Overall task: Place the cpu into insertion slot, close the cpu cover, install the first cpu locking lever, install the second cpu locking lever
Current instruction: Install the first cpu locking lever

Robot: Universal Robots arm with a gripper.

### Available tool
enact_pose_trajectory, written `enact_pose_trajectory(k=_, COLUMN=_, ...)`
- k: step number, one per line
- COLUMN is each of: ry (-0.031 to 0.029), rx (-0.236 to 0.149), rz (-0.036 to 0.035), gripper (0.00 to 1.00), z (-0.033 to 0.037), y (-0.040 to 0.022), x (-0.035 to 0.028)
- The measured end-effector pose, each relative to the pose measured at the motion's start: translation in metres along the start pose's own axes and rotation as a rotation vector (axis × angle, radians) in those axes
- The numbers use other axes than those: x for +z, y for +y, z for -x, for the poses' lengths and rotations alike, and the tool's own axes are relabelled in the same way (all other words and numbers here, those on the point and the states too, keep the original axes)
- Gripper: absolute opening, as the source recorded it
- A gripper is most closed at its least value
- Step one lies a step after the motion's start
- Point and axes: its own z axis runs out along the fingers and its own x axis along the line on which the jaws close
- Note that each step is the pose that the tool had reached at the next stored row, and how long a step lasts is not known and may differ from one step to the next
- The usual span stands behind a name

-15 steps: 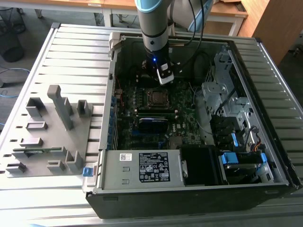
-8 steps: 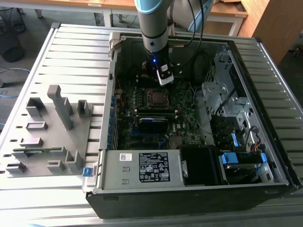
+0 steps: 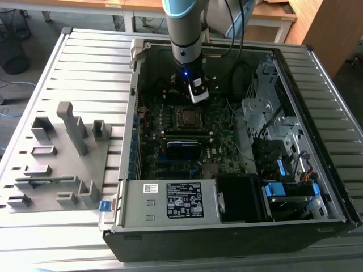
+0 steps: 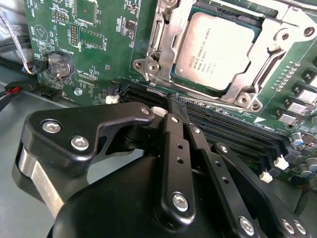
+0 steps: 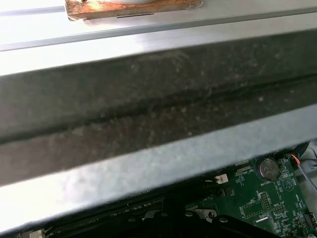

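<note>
The gripper [image 4: 176, 105] hangs low over the green motherboard [image 4: 99, 29] inside the open computer case [image 3: 317, 68]. Its two black fingers [image 4: 171, 139] are pressed together and there is nothing between them. I judge that they are closed like this because a narrow tip is better for pushing a thin metal part than for carrying something. The long black slots [image 4: 223, 124] run under the fingertips, and just ahead of them lies the cpu [image 4: 218, 49]. It sits flat in the insertion slot [image 4: 230, 10]. The cpu cover [image 4: 271, 59] lies down over its edges, so the silver top shows through the window. The chip is therefore placed, and the cover seems closed. Whether the locking levers beside the cover are hooked, I cannot tell. A round battery [image 4: 60, 64] is off to one side of the gripper, well apart from the socket.
</note>
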Motion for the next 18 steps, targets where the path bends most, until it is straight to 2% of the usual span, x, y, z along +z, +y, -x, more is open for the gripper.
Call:
enact_pose_trajectory(k=8, ry=-0.0005, rx=0.001, rz=-0.0007, gripper=0.1, z=0.0004, y=0.0019, x=0.0008)
enact_pose_trajectory(k=9, ry=-0.0014, rx=0.001, rz=-0.0036, gripper=0.1, z=0.0004, y=0.0019, x=0.0009)
enact_pose_trajectory(k=12, ry=-0.0056, rx=-0.004, rz=-0.0219, gripper=0.1, z=0.0004, y=0.0019, x=0.0008)
enact_pose_trajectory(k=14, ry=-0.0076, rx=-0.006, rz=-0.0301, gripper=0.1, z=0.0004, y=0.0019, x=0.0008)
enact_pose_trajectory(k=18, ry=-0.0081, rx=-0.006, rz=-0.032, gripper=0.1, z=0.0004, y=0.0018, x=0.0009)
